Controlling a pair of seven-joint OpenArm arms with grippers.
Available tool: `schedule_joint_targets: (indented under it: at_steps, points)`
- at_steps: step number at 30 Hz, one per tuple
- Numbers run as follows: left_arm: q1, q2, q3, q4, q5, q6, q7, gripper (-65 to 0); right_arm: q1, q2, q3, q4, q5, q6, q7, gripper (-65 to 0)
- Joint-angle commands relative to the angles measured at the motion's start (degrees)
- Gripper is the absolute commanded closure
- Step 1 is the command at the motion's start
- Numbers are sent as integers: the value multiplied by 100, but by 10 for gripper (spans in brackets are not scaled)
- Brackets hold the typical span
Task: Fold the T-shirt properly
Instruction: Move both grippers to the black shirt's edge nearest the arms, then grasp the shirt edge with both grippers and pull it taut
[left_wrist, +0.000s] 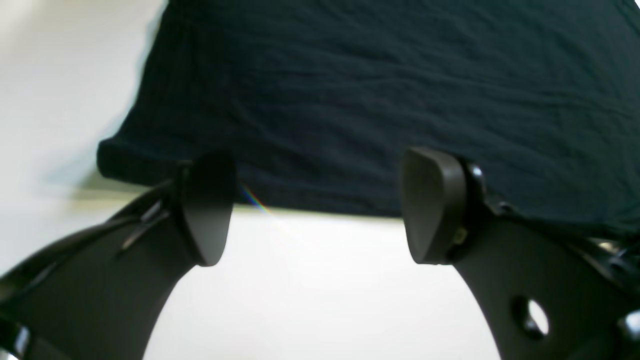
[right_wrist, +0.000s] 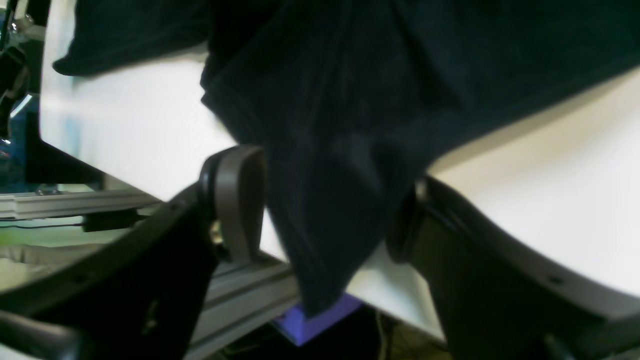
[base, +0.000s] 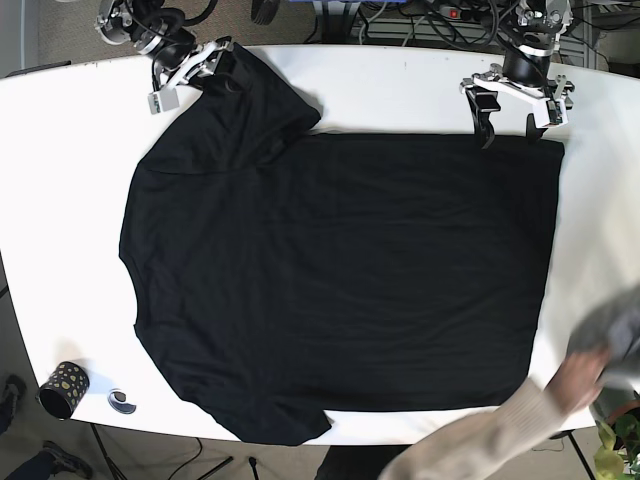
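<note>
**Shirt laid flat, right gripper at the sleeve, left gripper at the hem**

The black T-shirt lies spread across the white table, covering most of its surface. In the base view the sleeves point to the upper left and lower left, and the straight hem runs down the right side.

Right gripper: positioned at the far left corner of the table in the base view, at the tip of the upper sleeve. In the right wrist view the sleeve cloth hangs bunched between the two fingers. The fingers stand moderately apart with cloth filling the gap. Whether they actually pinch the cloth cannot be told from these views.

Left gripper: positioned at the far right of the table in the base view, at the far edge of the shirt near the hem corner. In the left wrist view the fingers are spread wide, with bare table between them and the shirt edge just beyond the tips. Nothing is held.

A person's arm in a light sleeve reaches in at the near right corner. A small dark cup stands at the near left corner, clear of the shirt.
</note>
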Motion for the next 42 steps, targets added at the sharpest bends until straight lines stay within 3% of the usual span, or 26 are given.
schedule_joint_targets:
  at_steps: [1, 4, 6, 9, 13, 21, 26, 33, 42]
  points:
    - [45, -34, -35, 104, -37, -36, -156, -471, -139, 1, 11, -6, -356, -60, -327, -342]
    - [54, -34, -35, 104, -37, -36, -156, -471, -139, 1, 11, -6, -356, -60, -327, -331]
    - [54, -7, -61, 104, -37, -27, -156, -471, -139, 1, 3, 2, -356, -60, -327, -289]
    - [71, 10, -316, 113, -125, -27, -147, -474, -113, -8, 3, 2, -364, -60, -327, -166]
    - [36, -16, -641, 113, -722, -36, 160, -476, -104, -8, 3, 11, -364, -60, -327, -5]
    - [-465, -43, -1626, -159, -2155, -107, 1462, -478, -104, 10, -6, 20, -364, -60, -327, 0]
    - [-993, -7, -2364, -775, -2771, -678, 2323, -474, -95, 10, -6, 20, -364, -60, -327, 0]
    - [-1406, -34, -2760, -1381, -2753, -704, 3149, -475, -95, 10, -6, 117, -364, -60, -327, 0]
    - [-1705, -148, -2751, -1812, -2753, -704, 3273, -474, -25, 10, 3, 108, -364, -60, -327, 0]
